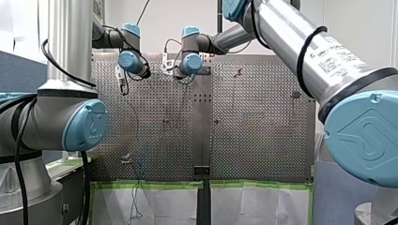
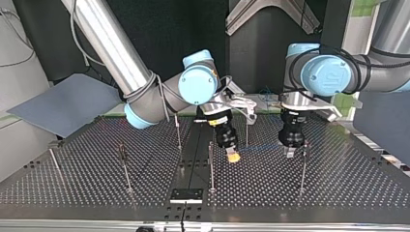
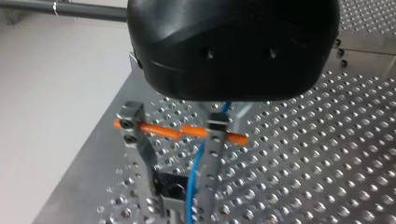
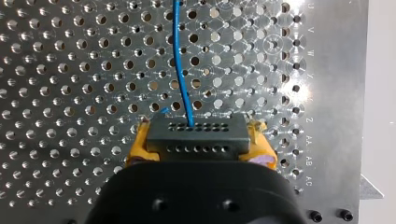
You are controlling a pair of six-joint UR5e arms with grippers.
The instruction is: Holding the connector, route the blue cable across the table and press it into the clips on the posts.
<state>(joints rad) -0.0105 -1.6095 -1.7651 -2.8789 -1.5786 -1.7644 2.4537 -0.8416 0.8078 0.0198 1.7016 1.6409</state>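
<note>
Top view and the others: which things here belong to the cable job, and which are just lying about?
In the job: blue cable, connector, right gripper, left gripper, posts.
Lying about, it seems: grey sheet, black plate, green tape.

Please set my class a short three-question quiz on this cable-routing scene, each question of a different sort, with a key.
1. True or false: my right gripper holds the dark connector.
2. What colour are the pads clamping it? A green, B yellow, C white.
3. Fill in: the blue cable leaves the connector and runs ahead over the ______ table.
Key: 1 true; 2 B; 3 perforated.
</note>
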